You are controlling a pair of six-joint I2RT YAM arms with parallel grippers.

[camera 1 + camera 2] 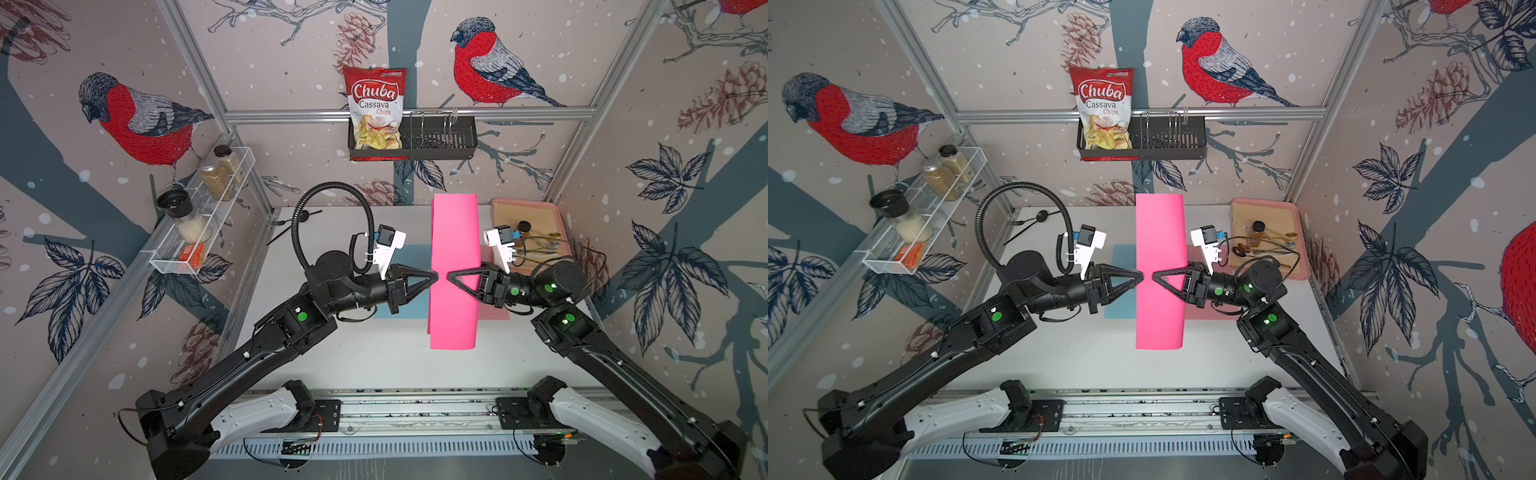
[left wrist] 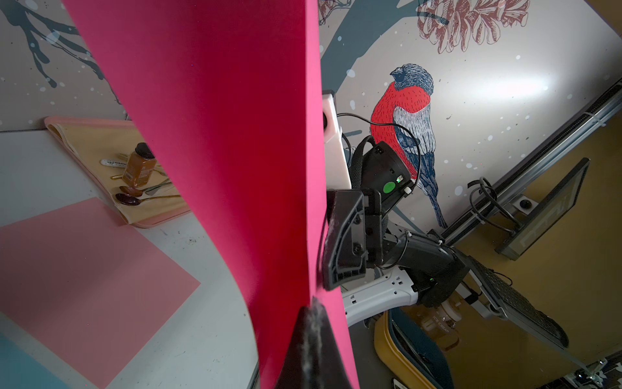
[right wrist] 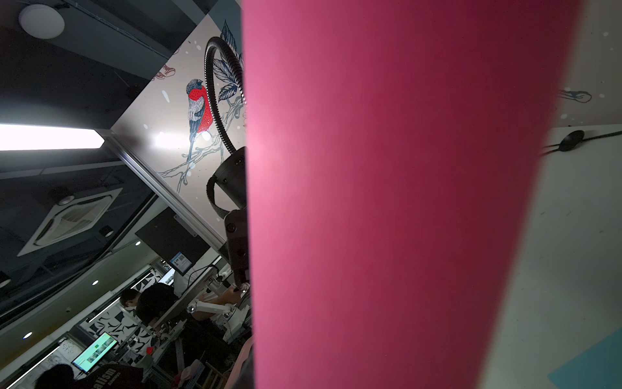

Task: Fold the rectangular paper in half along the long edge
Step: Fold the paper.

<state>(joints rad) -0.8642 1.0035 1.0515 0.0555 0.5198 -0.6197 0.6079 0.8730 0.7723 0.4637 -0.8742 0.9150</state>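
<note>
One pink paper (image 1: pixel 455 232), lifted, curved, edge pinched in left jaws

Walls: bird-and-pinecone wallpaper (image 1: pixel 490 66), 9, 12, 3 o'clock
Frame: aluminium rail (image 1: pixel 291 115), 12 o'clock
Light: ceiling strip (image 3: pixel 47 136), lit
Tabletop (image 1: pixel 374 365): white

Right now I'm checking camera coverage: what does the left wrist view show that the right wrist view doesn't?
Left wrist only: the tray with a bottle and spoons, and a pale pink sheet. Right wrist only: the black hose and people beyond the cell. Both: the curved pink paper filling much of the frame.
</note>
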